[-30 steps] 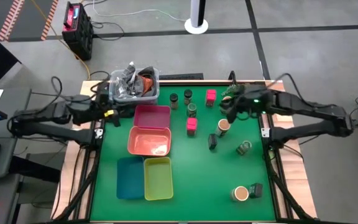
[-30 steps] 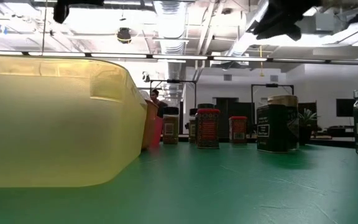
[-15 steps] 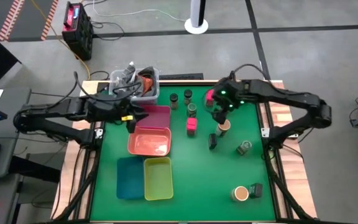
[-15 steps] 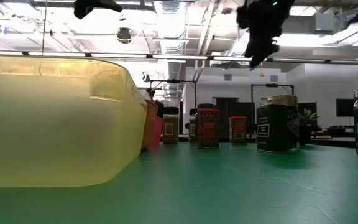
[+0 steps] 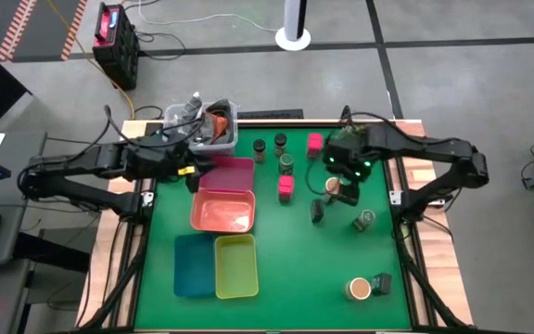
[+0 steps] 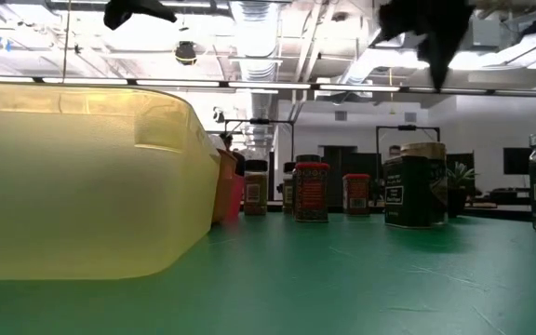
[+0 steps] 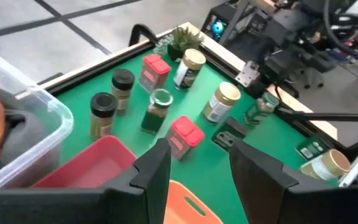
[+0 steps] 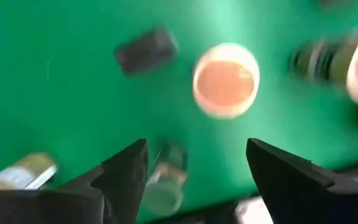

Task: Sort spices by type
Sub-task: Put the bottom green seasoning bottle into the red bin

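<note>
High view shows the green worktop (image 5: 286,269) with pink, salmon, teal and yellow trays, spices (image 5: 286,165) clustered upright toward the back right. Right claw (image 5: 343,178), fingers spread, hovers above a tan-topped jar (image 8: 226,79); left claw (image 7: 194,167), fingers apart, hangs over the pink tray (image 5: 227,172). Labels cannot be read.

The flat felt table top (image 5: 286,260) was deep green. On it lay four rectangular plastic trays: one magenta-pink (image 5: 227,173), one salmon (image 5: 222,211), one teal (image 5: 194,264), one yellow-green (image 5: 235,266). Two small boxy spice containers (image 5: 286,188) were magenta-pink; a round jar's top (image 5: 333,187) was tan, and a dark jar's lid (image 7: 161,97) was green.
</note>
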Tool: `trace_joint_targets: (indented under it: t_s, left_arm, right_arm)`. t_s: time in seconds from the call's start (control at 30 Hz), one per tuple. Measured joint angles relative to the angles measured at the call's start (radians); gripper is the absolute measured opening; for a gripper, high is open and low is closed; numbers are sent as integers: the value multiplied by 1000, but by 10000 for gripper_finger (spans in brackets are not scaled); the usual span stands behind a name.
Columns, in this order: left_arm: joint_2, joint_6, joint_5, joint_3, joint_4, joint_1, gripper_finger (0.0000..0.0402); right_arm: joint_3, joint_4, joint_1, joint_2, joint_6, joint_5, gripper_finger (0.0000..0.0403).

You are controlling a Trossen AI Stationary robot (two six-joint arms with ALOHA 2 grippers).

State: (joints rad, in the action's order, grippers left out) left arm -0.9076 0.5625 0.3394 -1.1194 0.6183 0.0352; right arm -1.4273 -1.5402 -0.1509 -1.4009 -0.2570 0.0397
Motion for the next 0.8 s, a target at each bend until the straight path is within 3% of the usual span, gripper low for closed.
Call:
trace_joint_targets:
  t_s: [0.2,0.4,0.6,0.8]
  left_arm:
    - [0,-33,-5,0,-2,20,157]
    - [-2,-12,-29,0,0,41,157]
    - [-2,24,-30,0,4,51,157]
    - [-2,22,-31,0,10,51,157]
  right_arm:
    - [151,-13,63,118,-257,23,306]
    - [282,3,102,192,-414,17,306]
    - [333,25,134,199,-454,17,316]
    - [385,90,158,199,-517,45,360]
